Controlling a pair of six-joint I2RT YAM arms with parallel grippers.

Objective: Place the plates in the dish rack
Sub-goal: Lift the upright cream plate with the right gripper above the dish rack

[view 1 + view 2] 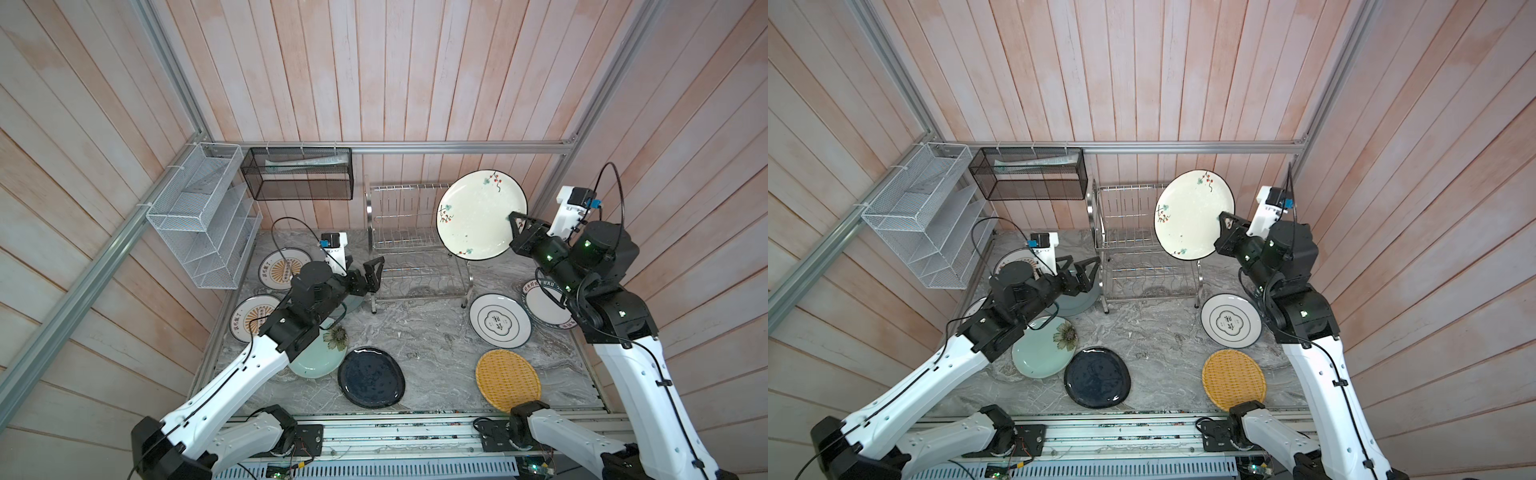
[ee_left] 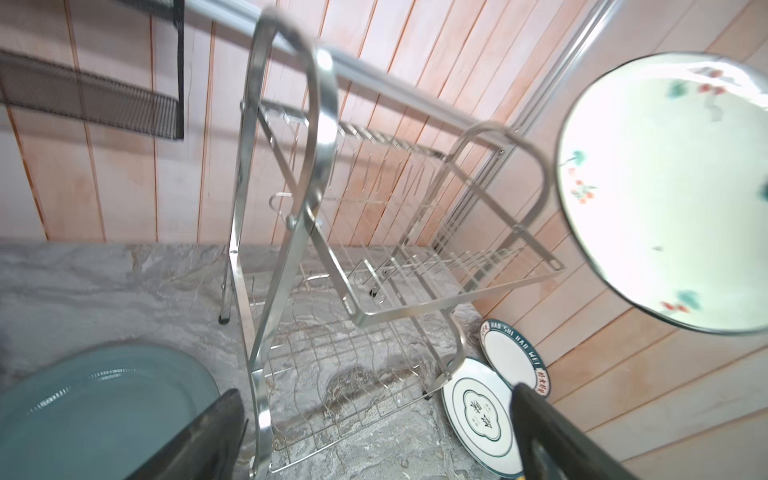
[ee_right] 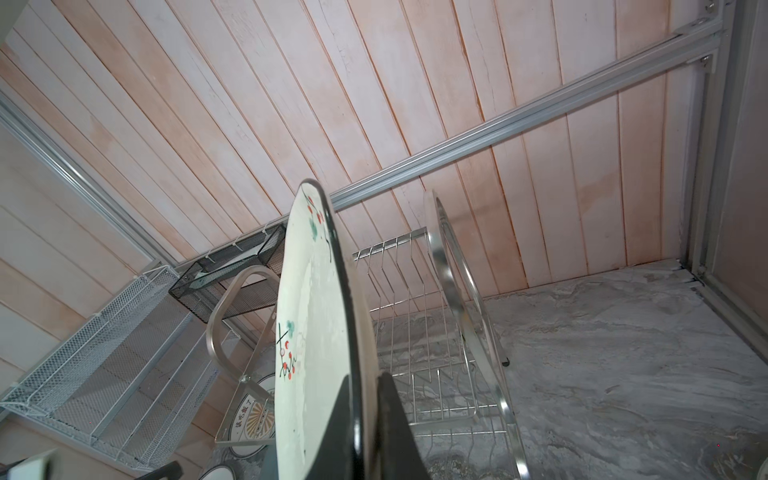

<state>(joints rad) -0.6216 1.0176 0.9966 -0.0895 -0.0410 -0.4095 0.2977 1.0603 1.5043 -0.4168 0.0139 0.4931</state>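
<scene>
Beside the dish rack (image 1: 415,249), your right gripper (image 1: 514,219) pinches the cream plate (image 1: 478,216) upright; your left gripper (image 1: 1079,268) gapes wide.

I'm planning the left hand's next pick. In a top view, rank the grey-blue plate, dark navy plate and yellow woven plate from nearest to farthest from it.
From the left hand, in a top view:
1. grey-blue plate: right under it, on the left side.
2. dark navy plate: front middle.
3. yellow woven plate: front right, farthest.
</scene>
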